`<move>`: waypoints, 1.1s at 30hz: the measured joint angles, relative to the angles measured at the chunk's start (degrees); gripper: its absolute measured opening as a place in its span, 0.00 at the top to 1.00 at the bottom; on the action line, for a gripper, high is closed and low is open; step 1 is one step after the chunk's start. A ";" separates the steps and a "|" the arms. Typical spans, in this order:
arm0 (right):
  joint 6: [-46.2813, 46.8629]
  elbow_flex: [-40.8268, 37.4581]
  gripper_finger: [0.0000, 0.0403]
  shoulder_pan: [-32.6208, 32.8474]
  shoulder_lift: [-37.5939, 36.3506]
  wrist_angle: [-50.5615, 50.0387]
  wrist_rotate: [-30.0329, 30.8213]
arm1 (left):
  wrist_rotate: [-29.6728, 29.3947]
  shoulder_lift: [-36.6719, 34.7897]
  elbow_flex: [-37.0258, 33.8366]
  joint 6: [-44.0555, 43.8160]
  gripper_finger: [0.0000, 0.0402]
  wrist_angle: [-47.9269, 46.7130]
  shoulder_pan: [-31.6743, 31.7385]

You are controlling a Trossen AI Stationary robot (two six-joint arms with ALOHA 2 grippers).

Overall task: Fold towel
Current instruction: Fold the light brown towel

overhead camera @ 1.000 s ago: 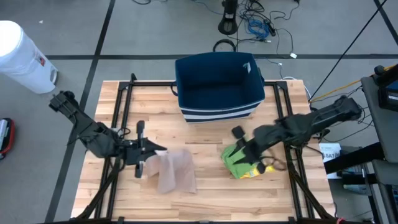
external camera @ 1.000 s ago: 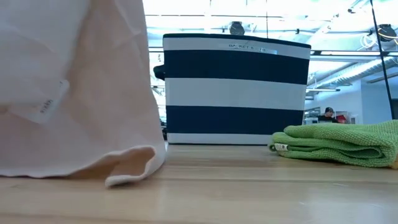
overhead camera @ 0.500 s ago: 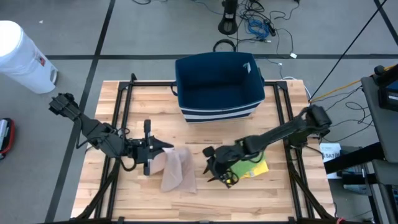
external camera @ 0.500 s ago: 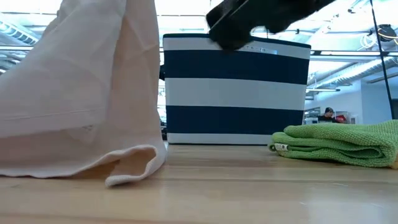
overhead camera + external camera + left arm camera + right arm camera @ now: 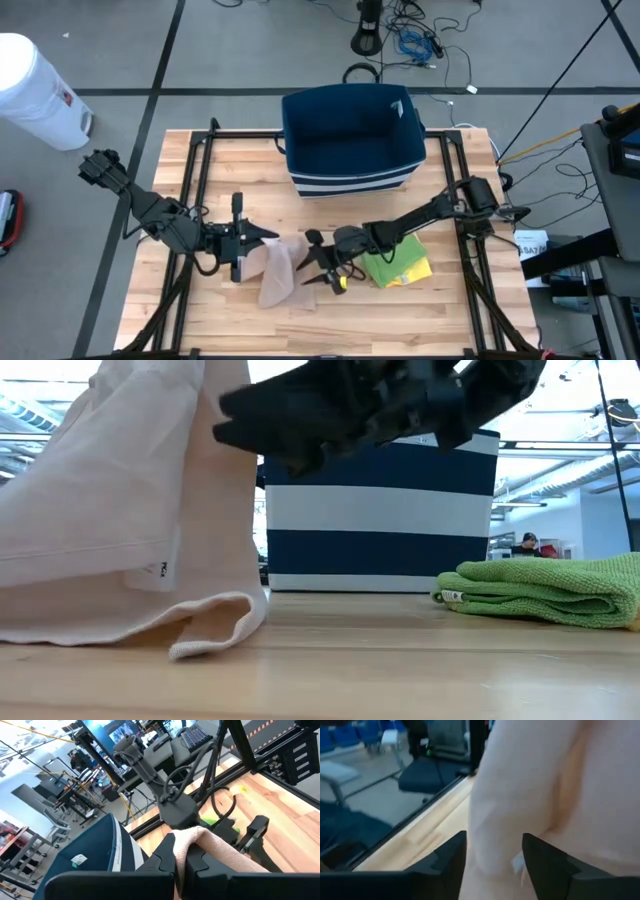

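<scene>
A pale pink towel (image 5: 281, 276) hangs from my left gripper (image 5: 258, 241), which is shut on its upper part at the table's near left. The low view shows the towel (image 5: 120, 510) as a hanging sheet. My right gripper (image 5: 312, 262) has come level from the right and stands open right beside the towel. In the right wrist view its two fingers (image 5: 447, 865) have the hanging cloth (image 5: 535, 795) just ahead of and between them; I cannot tell whether they touch it. A folded green towel (image 5: 402, 266) lies flat on the table to the right. My left gripper pinches a bunched upper fold of the towel (image 5: 194, 836) between its two fingers. The fingers lie roughly level and come from the table's left. The towel hangs slack below them, and its curled lower edge (image 5: 208, 632) rests on the table.
A navy and white striped basket (image 5: 350, 140) stands open at the middle of the far side. A black frame (image 5: 196, 150) runs along the table's edges. Bare wood lies in front of the towels (image 5: 400, 670).
My right gripper has swept from above the green towel toward the table's left and down, and now sits beside the pink towel. The hanging towel has swung and turned a little in my left gripper while its lower edge has stayed on the table.
</scene>
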 joint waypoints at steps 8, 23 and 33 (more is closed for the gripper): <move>1.59 0.04 0.37 -0.40 1.64 6.98 0.15 | 0.01 0.00 0.00 -0.05 1.00 0.00 0.31; -1.24 4.85 0.62 -0.21 6.63 6.46 2.87 | 0.02 0.83 -0.02 -1.57 1.00 -0.91 2.91; -10.95 4.85 0.98 1.78 -1.56 -9.21 -1.82 | 0.02 0.89 -0.02 -2.25 1.00 -2.21 1.84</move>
